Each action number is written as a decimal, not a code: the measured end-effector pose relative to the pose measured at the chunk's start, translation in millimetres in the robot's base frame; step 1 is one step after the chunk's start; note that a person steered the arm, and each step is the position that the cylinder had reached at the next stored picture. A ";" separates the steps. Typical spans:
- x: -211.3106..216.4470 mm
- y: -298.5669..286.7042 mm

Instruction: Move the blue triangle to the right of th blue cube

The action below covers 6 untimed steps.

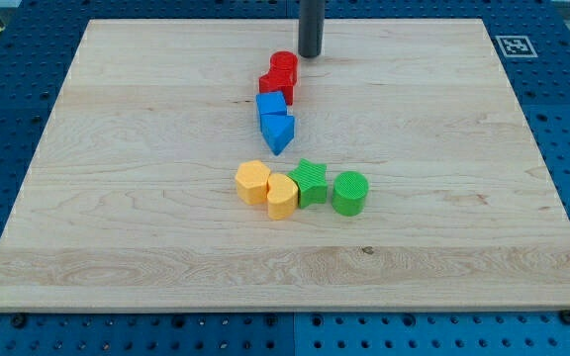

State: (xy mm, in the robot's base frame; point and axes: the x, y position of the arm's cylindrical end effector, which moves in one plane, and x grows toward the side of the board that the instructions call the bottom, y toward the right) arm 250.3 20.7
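Blue triangle [279,133] lies well below my bare, empty-ended tool tip [311,55].

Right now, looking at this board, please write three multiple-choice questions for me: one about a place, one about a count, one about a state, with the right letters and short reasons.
1. Where is my tip relative to the blocks?
A. toward the view's top, just right of the red blocks
B. at the view's bottom edge
C. between the two yellow blocks

2. How many green blocks lie on the wooden board?
A. one
B. two
C. four

3. How do the blue triangle and the blue cube stand?
A. far apart
B. one stacked on the other
C. touching, the triangle just below the cube in the view

Answers:
1 A: the rod ends beside the upper red block.
2 B: a green star and a green cylinder show.
3 C: no gap shows between them.
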 end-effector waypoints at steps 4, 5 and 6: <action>11.0 -176.5; 81.2 -175.0; 143.1 -157.4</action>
State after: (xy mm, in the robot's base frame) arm 393.4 -136.7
